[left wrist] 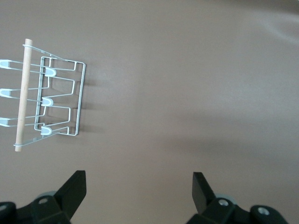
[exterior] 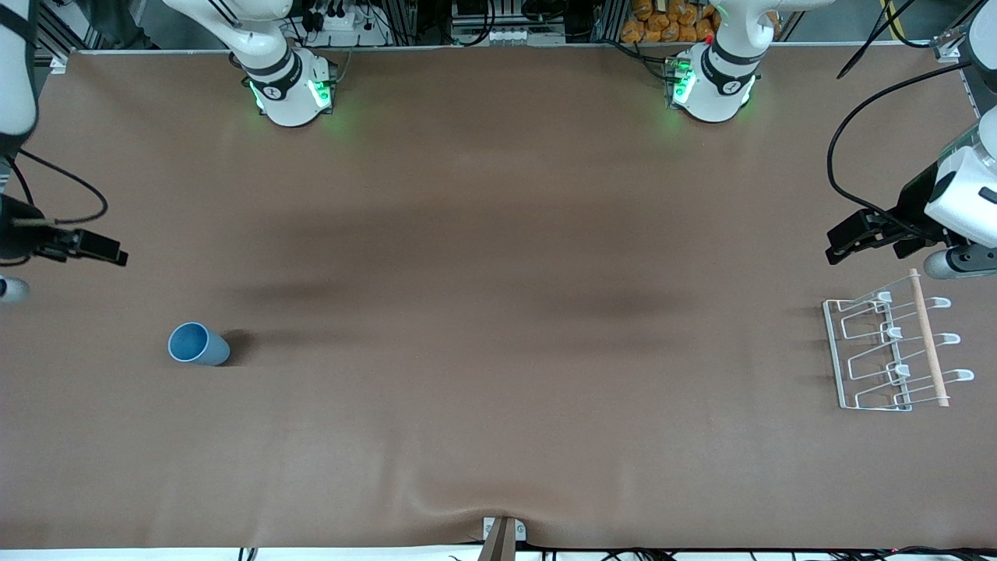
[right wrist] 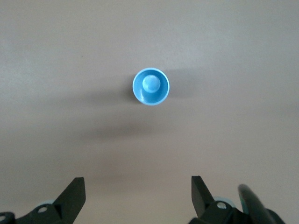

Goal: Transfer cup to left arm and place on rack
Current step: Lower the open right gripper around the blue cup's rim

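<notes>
The cup (exterior: 199, 344) stands upright, mouth up, near the surface's (exterior: 498, 436) right-arm edge, closest to the right pincer (right wrist: 138, 193), wide open and empty. The left pincer (left wrist: 139, 191), also wide open and empty, waits by the rack (exterior: 888, 354).

Robotics lab: 4 arms around a table

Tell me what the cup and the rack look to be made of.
The cup: probably plastic, matte; even light-blue colour with no glare.
The rack: thin white wire, likely coated metal, bent into looped prongs. Its rod: pale tan, likely unfinished wood.
</notes>
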Controlling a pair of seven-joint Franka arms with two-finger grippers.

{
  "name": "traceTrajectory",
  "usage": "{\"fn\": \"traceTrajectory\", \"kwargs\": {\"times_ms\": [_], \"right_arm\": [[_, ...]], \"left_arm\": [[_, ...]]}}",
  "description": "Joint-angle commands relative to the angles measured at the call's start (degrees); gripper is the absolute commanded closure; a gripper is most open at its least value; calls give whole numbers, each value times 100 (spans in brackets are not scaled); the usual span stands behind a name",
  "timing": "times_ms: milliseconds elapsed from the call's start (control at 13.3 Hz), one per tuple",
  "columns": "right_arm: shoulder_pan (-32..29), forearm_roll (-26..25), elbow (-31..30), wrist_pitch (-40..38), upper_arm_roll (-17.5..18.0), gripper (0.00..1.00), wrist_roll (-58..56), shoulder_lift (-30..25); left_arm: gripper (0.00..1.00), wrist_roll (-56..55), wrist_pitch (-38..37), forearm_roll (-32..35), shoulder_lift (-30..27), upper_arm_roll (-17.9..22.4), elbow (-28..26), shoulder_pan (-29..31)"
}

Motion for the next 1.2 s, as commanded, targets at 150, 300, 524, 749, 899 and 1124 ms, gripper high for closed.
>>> {"fn": "traceTrajectory", "kwargs": {"times_ms": [150,300,524,749,899,1124], "right_arm": [[-121,-209,106,768,64,0,-626,710],[-139,-218,106,1067,64,0,-970,974],[-288,-218,115,1673,64,0,-998,1510],[-385,-201,115,2104,64,0,-1234,1932],[-421,-183,88,2238,64,0,-1252,2064],[-438,-130,106,2325,64,0,-1252,2389]], "left_arm": [[0,98,-71,-105,11,80,25,-53],[0,98,-71,-105,20,80,25,-44],[0,106,-71,-105,55,80,25,-44],[0,89,-71,-79,73,80,16,-61],[0,71,-71,-70,73,80,16,-88],[0,80,-71,-79,117,71,16,-79]]}}
